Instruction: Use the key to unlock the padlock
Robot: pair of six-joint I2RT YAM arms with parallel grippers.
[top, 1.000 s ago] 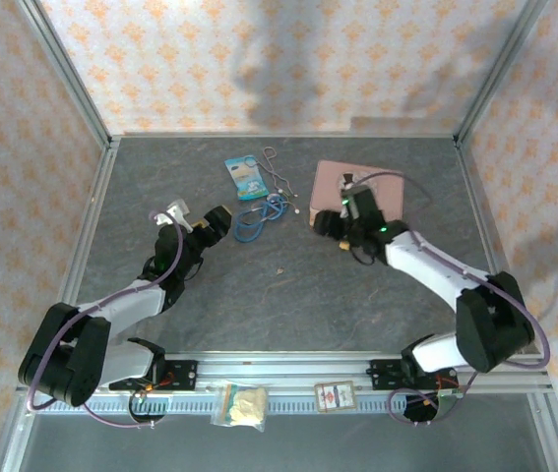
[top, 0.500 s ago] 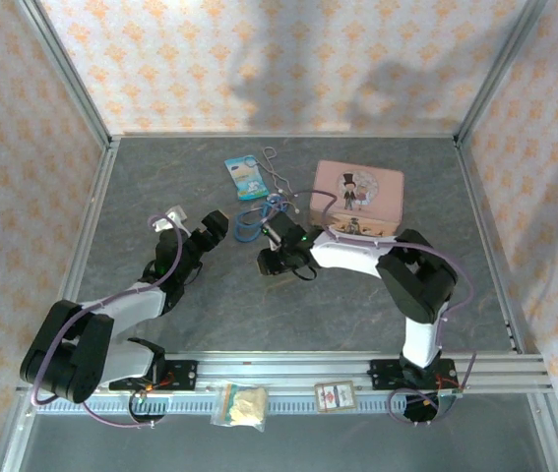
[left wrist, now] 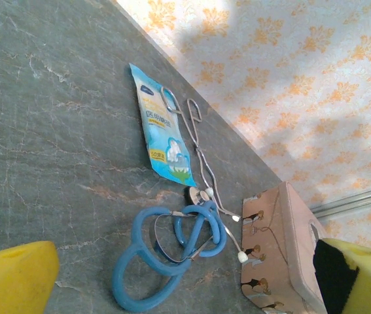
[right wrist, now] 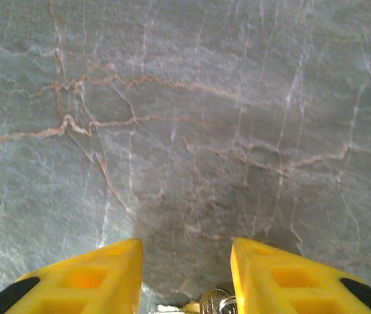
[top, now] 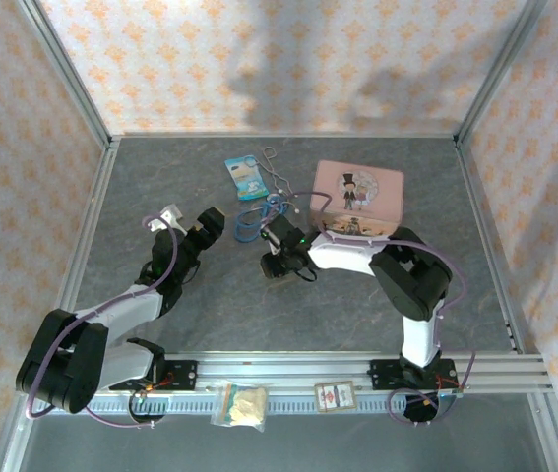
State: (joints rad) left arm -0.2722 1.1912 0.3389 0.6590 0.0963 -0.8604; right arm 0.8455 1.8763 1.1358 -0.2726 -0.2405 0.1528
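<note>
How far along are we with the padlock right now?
Done: nothing I can confirm. In hand: right gripper low over the table, a small brass-and-silver piece between its fingers, too cropped to tell padlock from key, or whether gripped. Left gripper open, empty. Left: inserting and turning the key.

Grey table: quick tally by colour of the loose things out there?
Blue: 2 (flat printed blue packet, looped blue rubber cord)
Pink: 1 (rectangular pink tin box)
Silver: 1 (scissor-like metal tongs with two loop handles)
Silver and brass: 1 (small metal piece)
Total: 5
</note>
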